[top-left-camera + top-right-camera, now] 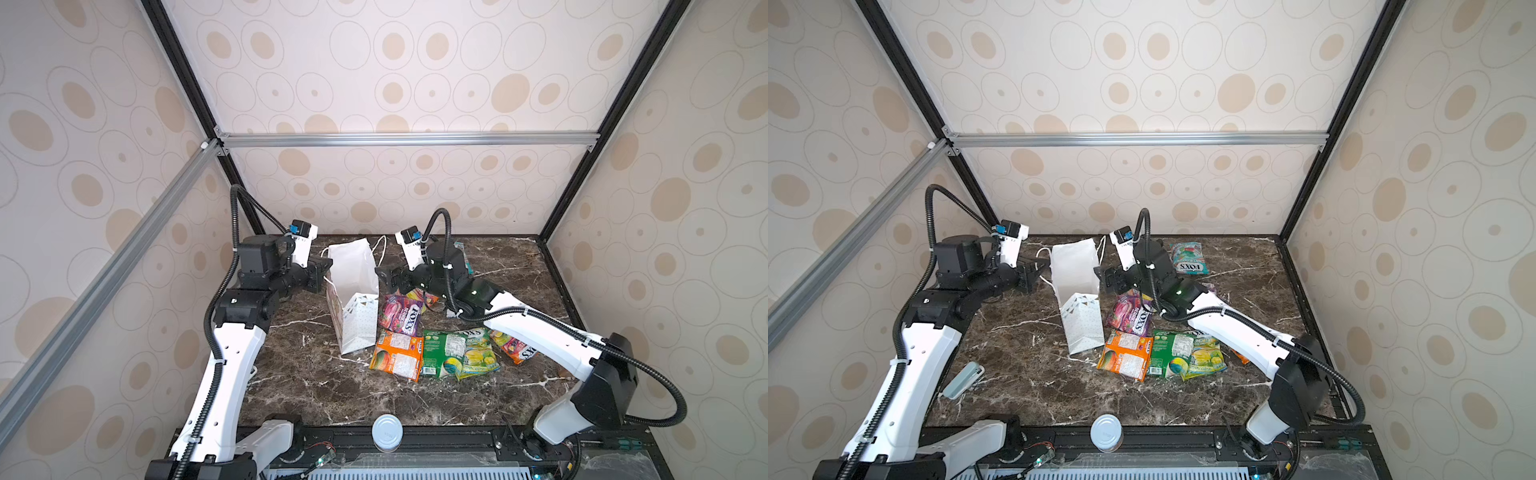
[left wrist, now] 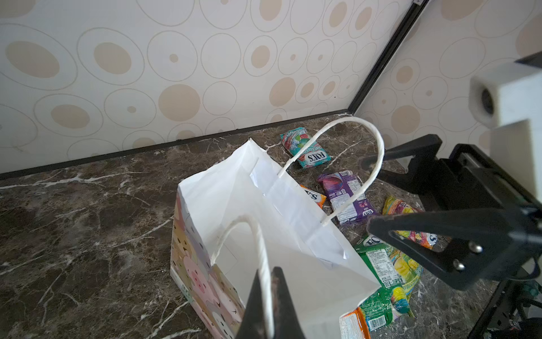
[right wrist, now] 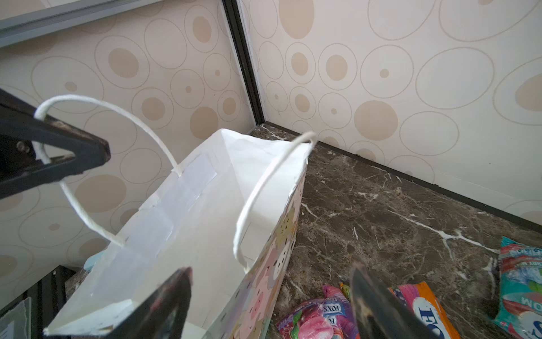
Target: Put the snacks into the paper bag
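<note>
In both top views the paper bag point(image 1: 352, 272) is seen standing open just below mid-frame on the marble table point(image 1: 324, 386). One cord handle point(image 2: 262, 243) is pinched between the pressed-together fingers of the left gripper point(image 2: 268, 274). The right gripper point(image 3: 271, 270) is held spread at the bag's opposite rim, with nothing gripped. The snacks point(image 1: 440, 353) are scattered right of the bag, and one teal packet point(image 1: 1187, 258) lies apart near the back wall.
</note>
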